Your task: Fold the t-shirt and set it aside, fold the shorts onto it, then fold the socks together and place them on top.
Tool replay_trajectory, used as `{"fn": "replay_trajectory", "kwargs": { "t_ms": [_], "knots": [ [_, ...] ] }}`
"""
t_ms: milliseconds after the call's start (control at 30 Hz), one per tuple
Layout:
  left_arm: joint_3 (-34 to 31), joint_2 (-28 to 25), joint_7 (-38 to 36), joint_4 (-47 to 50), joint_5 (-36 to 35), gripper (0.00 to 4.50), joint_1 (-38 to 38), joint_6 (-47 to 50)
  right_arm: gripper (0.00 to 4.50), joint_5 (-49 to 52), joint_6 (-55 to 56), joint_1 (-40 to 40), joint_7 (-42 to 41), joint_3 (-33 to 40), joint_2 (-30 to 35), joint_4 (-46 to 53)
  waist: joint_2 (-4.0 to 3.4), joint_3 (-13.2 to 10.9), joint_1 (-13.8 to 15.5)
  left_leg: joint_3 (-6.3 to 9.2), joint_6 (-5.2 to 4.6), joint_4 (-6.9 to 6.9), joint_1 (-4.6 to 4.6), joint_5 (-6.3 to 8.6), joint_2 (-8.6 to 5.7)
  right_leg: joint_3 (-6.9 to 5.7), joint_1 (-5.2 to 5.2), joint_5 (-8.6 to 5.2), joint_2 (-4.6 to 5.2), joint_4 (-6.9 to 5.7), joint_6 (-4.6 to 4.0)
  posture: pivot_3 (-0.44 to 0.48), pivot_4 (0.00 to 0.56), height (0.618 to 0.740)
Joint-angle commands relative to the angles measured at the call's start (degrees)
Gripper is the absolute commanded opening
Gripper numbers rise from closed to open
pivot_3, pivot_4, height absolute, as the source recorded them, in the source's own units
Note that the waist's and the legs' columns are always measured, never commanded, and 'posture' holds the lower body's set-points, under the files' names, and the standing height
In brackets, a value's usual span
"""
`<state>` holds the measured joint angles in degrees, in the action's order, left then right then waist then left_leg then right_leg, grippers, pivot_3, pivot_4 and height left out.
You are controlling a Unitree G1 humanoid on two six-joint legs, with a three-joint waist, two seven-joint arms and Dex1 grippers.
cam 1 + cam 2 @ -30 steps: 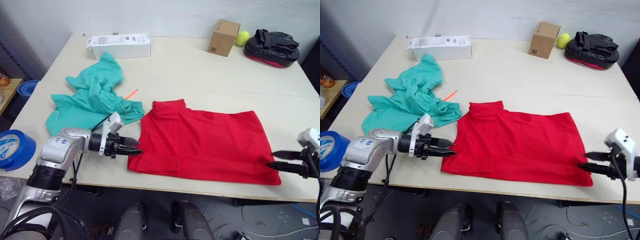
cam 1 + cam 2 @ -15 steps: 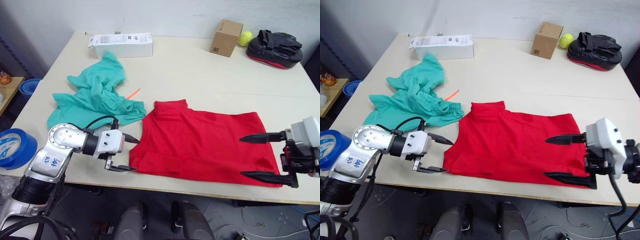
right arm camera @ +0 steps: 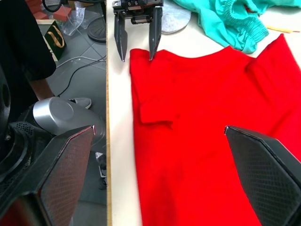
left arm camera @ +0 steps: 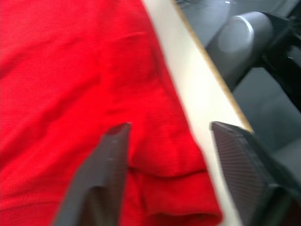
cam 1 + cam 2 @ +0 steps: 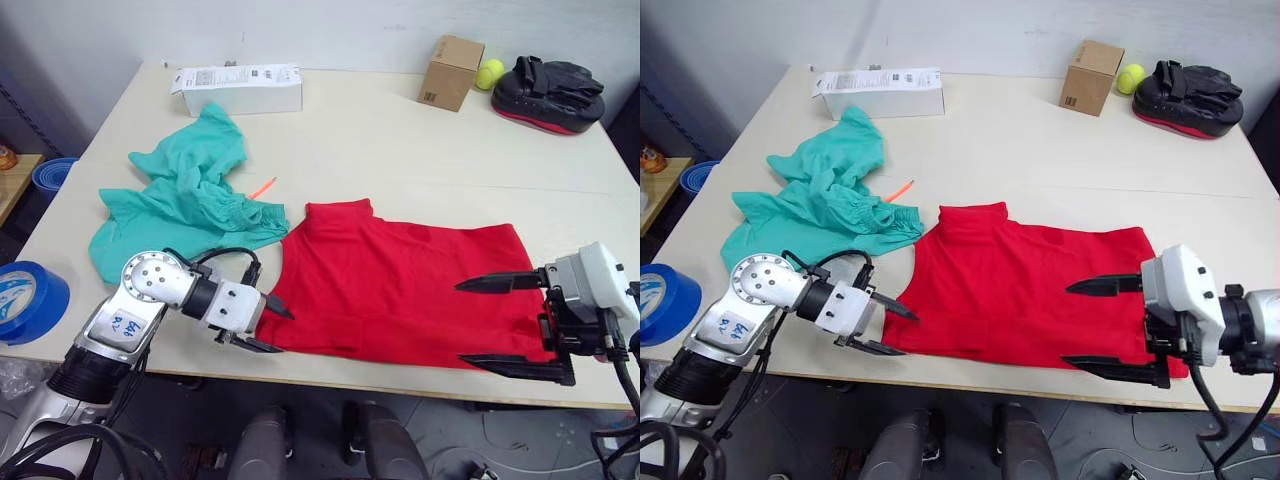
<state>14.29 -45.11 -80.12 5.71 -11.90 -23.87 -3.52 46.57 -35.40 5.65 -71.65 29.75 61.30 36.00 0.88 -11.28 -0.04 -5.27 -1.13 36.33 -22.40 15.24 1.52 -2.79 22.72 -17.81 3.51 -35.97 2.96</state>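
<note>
Task progress at the first fold, read from the robot's left to its right. On the near left of the pale rectangular table [image 5: 400, 150], the crumpled teal cloth shorts [image 5: 185, 205] lie in a loose heap, unfolded and not yet handled; a thin orange strip lies on the table just right of them. The left gripper [image 5: 262, 325] has its two black fingers spread apart, one above and one below the near left corner of the bright red short-sleeved cloth t-shirt [image 5: 410, 290]; the left wrist view shows the cloth between the fingers, which have not closed on it. The t-shirt lies flat along the near edge of the table, with one sleeve turned in onto the body near that corner, so it appears partly folded. At its right end, the right gripper [image 5: 510, 325] holds its fingers wide, one over the cloth and one at the table's near edge, gripping nothing. By appearance, both grippers are set to take the two near corners for a fold; the t-shirt's folding is not finished, it has not been set aside, and the shorts and socks steps remain. What looks like the grey socks lies beside the shorts, partly hidden by the left arm. A white printed carton [image 5: 238, 89], a small brown cardboard box [image 5: 447, 73], a yellow-green ball [image 5: 487, 74] and a black-and-red padded mitt [image 5: 545, 93] stand along the far edge, well apart from the garments.
</note>
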Motion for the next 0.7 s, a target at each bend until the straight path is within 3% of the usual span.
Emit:
{"fn": "replay_trajectory", "kwargs": {
  "t_ms": [33,400,567,700],
  "knots": [
    [0.47,-0.64,-1.06,-0.03,1.13,2.64,0.1,-2.83,4.5,1.37,-0.22,1.15,0.51,2.79,-0.15,2.37,0.0,0.0,0.01,0.0,-0.01,0.02,0.01,-0.01,0.0,0.0,-0.03,0.01,0.0,0.0,0.01,0.0,0.15,0.74],
    [1.76,0.97,-0.36,-7.09,6.01,2.64,-1.32,-11.66,4.5,4.2,-2.33,0.87,3.5,4.03,0.39,3.58,0.0,0.0,0.02,0.01,-0.02,0.03,0.02,-0.01,0.0,0.01,-0.04,0.02,0.01,0.01,0.04,0.0,0.15,0.74],
    [1.59,1.14,-0.4,-6.31,5.17,1.52,-0.88,-9.81,4.5,4.4,-2.37,1.45,3.82,4.2,0.37,3.94,0.0,0.0,-0.02,0.01,-0.02,0.03,0.02,-0.01,0.0,0.0,-0.04,0.03,0.0,-0.01,0.04,0.0,0.15,0.74],
    [0.88,0.88,-0.38,-5.08,4.03,1.52,-0.7,-7.35,4.5,3.93,-2.06,1.81,3.65,3.88,0.28,3.66,0.0,0.0,0.0,0.01,-0.03,0.03,0.03,-0.02,0.0,0.0,-0.04,0.03,0.0,-0.03,0.04,0.0,0.15,0.74]
  ]
}}
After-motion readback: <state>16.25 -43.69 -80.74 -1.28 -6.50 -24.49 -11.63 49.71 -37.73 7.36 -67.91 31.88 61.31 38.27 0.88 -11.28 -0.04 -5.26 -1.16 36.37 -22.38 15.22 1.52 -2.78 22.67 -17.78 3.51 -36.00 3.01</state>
